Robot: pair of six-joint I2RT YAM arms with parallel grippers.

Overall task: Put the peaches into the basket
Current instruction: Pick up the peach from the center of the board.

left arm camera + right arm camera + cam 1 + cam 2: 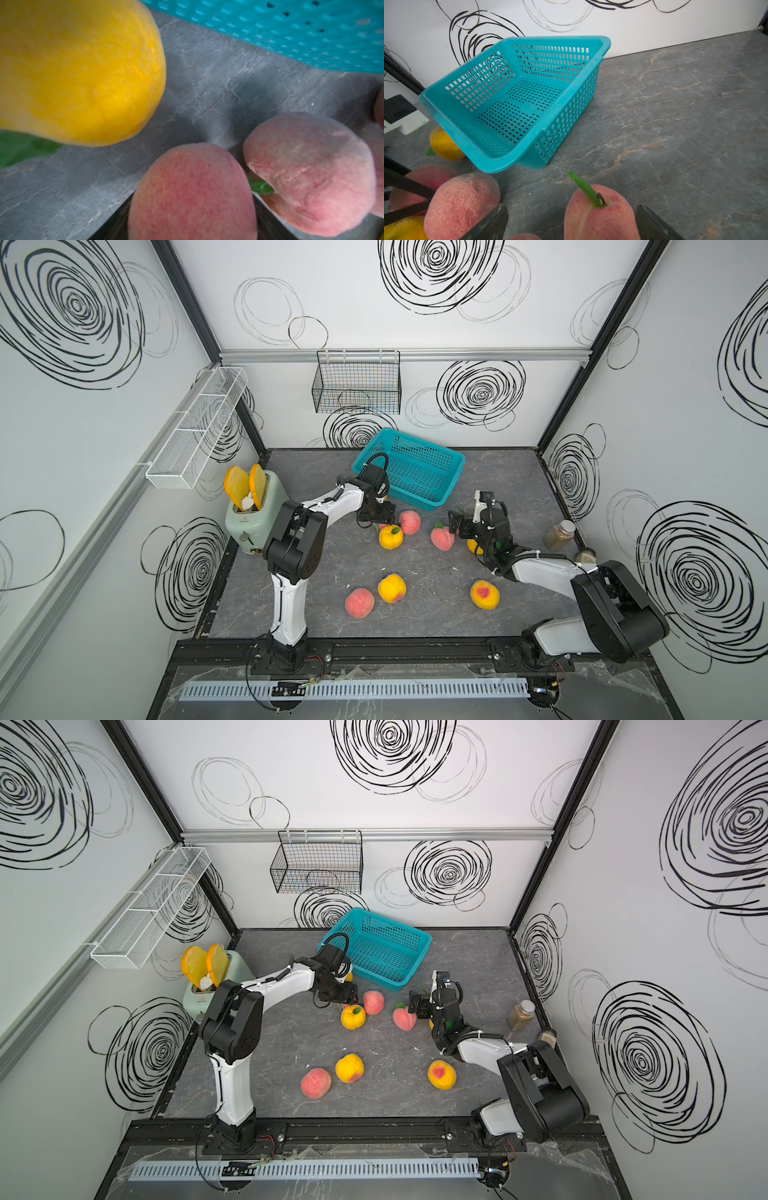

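Note:
The turquoise basket (428, 442) (395, 922) (556, 38) stands at the back of the table with nothing in it. My left gripper (382, 516) (192, 228) is low in front of it, shut on a pink peach (191, 187). A yellow peach (79, 72) (444, 145) lies against the basket and another pink one (307, 166) is beside the held peach. My right gripper (453, 524) (571, 226) is open around a leafed pink peach (600, 216). Several more peaches lie loose: yellow (390, 537), pink (442, 538), yellow (392, 588), pink (360, 603), red-blushed yellow (484, 594).
A green toaster (253, 522) with toast slices stands at the left. A jar (561, 533) and a small pot (586, 558) stand by the right wall. A black wire basket (357, 385) and a white mesh rack (195, 431) hang on the walls.

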